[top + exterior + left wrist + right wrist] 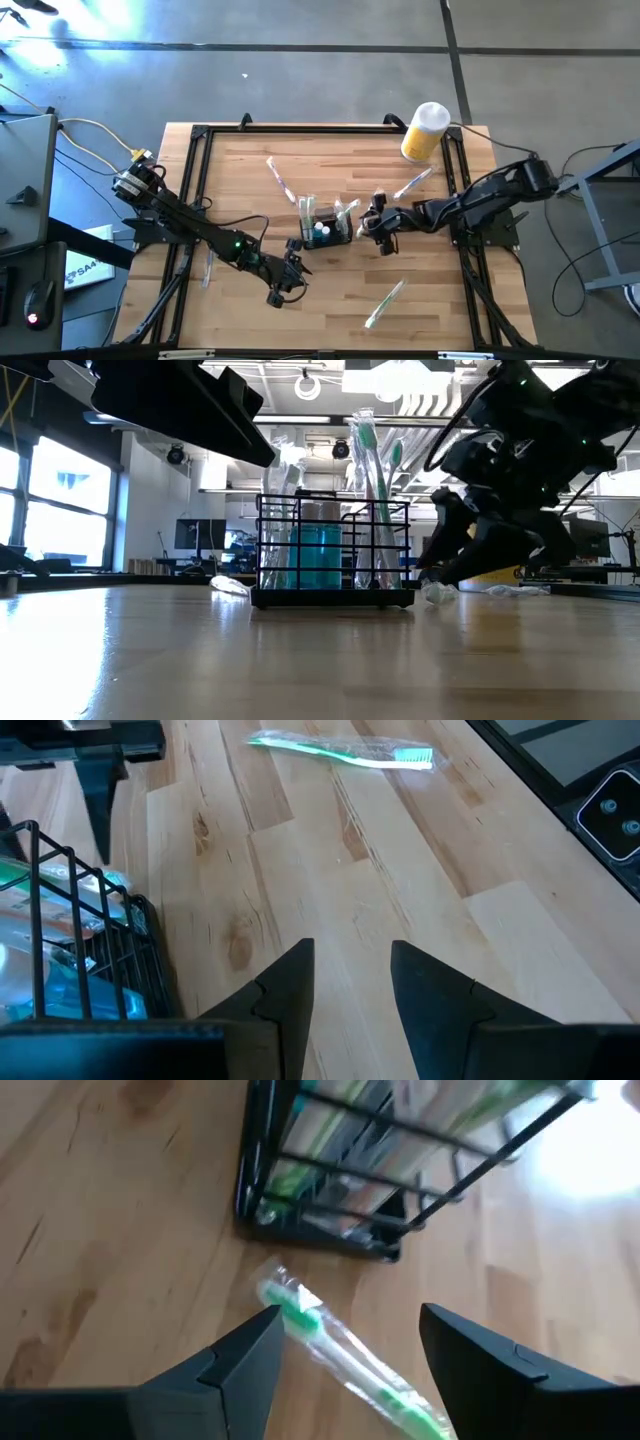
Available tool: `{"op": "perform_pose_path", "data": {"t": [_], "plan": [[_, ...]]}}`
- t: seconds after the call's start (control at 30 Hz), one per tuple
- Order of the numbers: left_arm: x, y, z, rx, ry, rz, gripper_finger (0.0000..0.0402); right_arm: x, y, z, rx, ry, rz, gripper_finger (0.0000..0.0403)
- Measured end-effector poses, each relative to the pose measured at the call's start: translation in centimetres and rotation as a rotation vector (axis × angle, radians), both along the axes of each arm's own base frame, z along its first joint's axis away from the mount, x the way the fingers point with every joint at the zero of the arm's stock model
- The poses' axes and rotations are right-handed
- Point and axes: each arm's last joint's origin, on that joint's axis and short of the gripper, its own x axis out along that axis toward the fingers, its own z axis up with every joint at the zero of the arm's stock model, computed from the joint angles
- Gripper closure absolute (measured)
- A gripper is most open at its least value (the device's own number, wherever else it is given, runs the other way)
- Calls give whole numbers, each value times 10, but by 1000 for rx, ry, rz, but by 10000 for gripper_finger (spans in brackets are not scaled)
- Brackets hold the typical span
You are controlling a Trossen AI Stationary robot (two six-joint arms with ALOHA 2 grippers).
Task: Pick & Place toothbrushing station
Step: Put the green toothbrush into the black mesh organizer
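The toothbrushing station (328, 228), a small black wire caddy holding several wrapped toothbrushes and two small blue bottles, stands on its base at the table's middle and shows in the low view as the caddy (335, 555). My right gripper (350, 1320) is open and low just right of the station (400, 1170). Its fingers stand on either side of a wrapped green toothbrush (335, 1340) that lies flat on the wood. My left gripper (352, 948) is open over bare wood near the front, with the station (80, 950) beside it.
A yellow cylinder with a white lid (425, 131) stands at the far right. Loose wrapped toothbrushes lie on the table: one far of the station (279, 181), one at the right (412, 185), one near the front (385, 303). A black frame (195, 170) rims the table.
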Motion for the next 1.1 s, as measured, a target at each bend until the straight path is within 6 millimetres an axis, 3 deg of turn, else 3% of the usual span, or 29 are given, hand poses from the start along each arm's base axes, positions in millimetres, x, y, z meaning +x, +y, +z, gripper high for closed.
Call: {"op": "perform_pose_path", "data": {"t": [0.57, 0.73, 0.93, 1.1], "plan": [[0, 0, 0, 10, 1, -1, 272, 4, -7, -23, 100, 94, 21, 185], [0, 0, 0, -40, 9, 18, 272, 3, -7, -24, 108, 103, 27, 248], [1, -1, -1, -96, 24, 23, 272, 3, -6, -25, 130, 114, 51, 377], [3, -3, -6, -110, 37, 6, 272, 1, 2, -26, 189, 126, -14, 395]]}}
